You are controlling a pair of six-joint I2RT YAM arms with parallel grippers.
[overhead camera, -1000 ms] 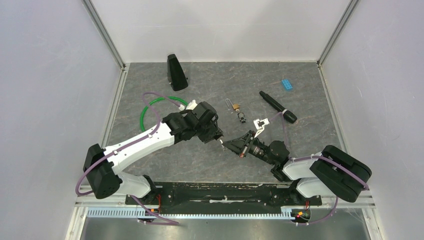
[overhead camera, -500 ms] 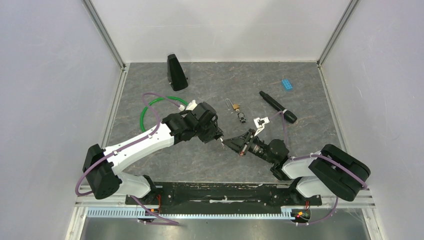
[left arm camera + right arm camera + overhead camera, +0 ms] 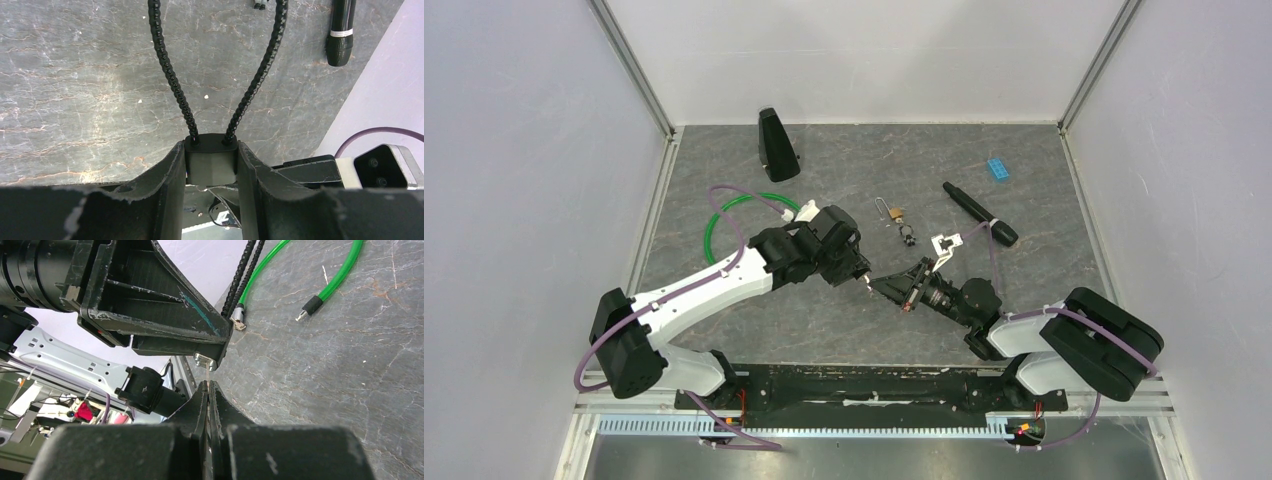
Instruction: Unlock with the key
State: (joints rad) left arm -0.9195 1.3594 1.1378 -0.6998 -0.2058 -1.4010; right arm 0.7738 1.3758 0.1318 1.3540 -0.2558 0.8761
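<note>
A: Where's the lock [image 3: 211,165]?

B: Over mid-table [image 3: 1034,130], toward the near edge. Left gripper [image 3: 211,149] is clamped on its black body, w/ the cable loop [image 3: 170,75] trailing off across the surface.

A: And the key [image 3: 207,371]?

B: Pinched in the right gripper [image 3: 208,390], fingers tight together on it. The tip's at the lock's silver face, can't tell if it's in. A brass padlock [image 3: 895,213] lies further back, black microphone [image 3: 977,214] to its right.
</note>
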